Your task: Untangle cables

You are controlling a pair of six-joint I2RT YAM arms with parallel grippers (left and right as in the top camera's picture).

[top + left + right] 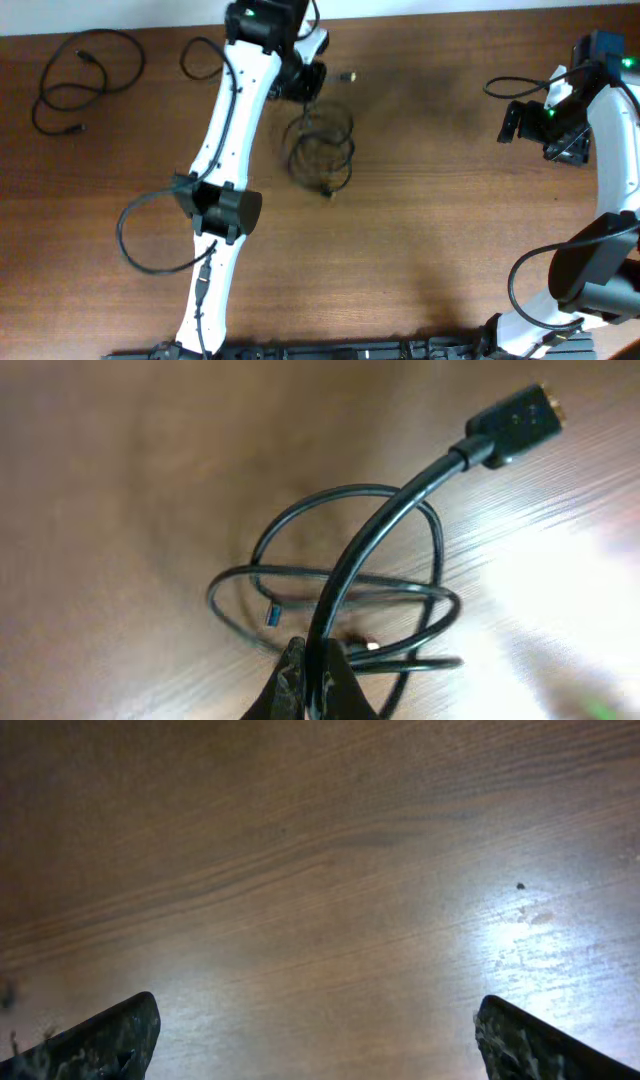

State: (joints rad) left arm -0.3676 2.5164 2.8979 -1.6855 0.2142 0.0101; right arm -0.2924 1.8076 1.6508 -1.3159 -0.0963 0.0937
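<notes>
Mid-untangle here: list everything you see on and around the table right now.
coiled bundle: one, black, table centre, below the left gripper
plug-ended strand: one, black, rising from that bundle
loose cable: one, black, far-left corner, open loops
partly hidden loop: one, black, beside the left arm; cable or arm wire, cannot tell
table: one, brown wood
left gripper: black fingers, shut on the plug-ended strand
right gripper: black fingers, open over bare wood
left arm, right arm: white, black joints
</notes>
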